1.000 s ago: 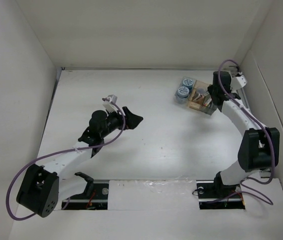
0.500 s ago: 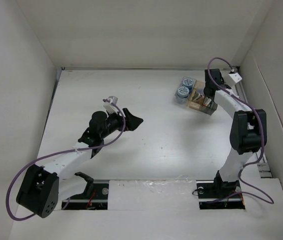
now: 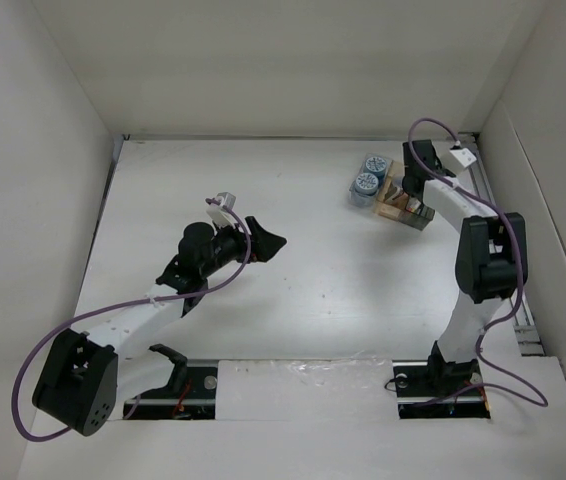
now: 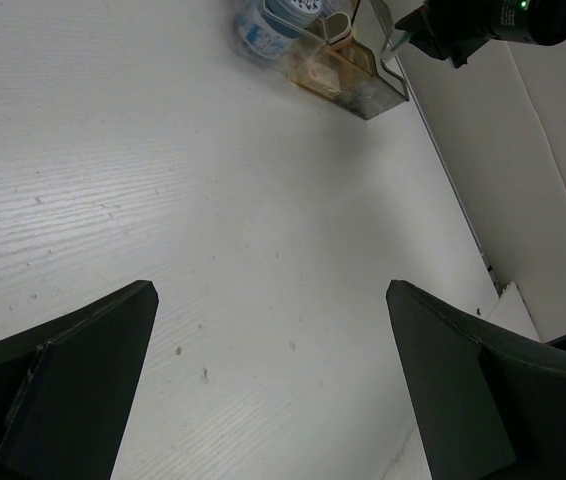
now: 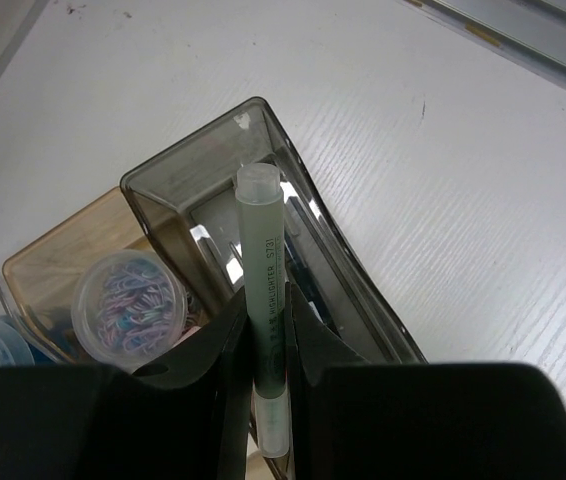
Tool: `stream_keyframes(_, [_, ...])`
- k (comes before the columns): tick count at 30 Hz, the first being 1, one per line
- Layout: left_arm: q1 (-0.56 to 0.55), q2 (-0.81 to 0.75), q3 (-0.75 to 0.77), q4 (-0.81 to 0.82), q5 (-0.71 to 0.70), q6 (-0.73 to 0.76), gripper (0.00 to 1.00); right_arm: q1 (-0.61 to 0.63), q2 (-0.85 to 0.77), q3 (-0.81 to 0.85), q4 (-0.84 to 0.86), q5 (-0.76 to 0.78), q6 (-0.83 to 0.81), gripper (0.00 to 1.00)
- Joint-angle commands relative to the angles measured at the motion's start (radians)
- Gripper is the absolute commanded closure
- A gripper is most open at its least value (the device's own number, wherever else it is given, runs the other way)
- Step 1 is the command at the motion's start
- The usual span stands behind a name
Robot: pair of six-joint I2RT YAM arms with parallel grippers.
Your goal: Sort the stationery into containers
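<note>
Left gripper: hanging over bare surface, mid-left, jaws standing wide apart, holding nothing.
Right gripper: far right, pinching a pale green pen above the smoky grey box.
Containers: sitting far right; tan box holding a tub of paper clips; blue cylinders standing at the cluster's left end.

White table w/ containers at far R, prob. sitting flat.
</note>
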Motion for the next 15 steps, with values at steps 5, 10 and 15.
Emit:
stream_keyframes(5, [0.0, -0.007, -0.005, 0.027, 0.016, 0.014, 0.0, 0.016, 0.013, 0.044, -0.021, 0.038, 0.027, 0.81])
stream_keyframes(10, [0.0, -0.007, -0.005, 0.027, 0.016, 0.005, 0.0, 0.016, 0.002, 0.023, -0.021, 0.027, 0.027, 0.81])
stream_keyframes(15, [0.0, -0.007, -0.005, 0.027, 0.016, 0.005, 0.0, 0.016, 0.002, 0.001, -0.021, 0.027, 0.049, 0.73])
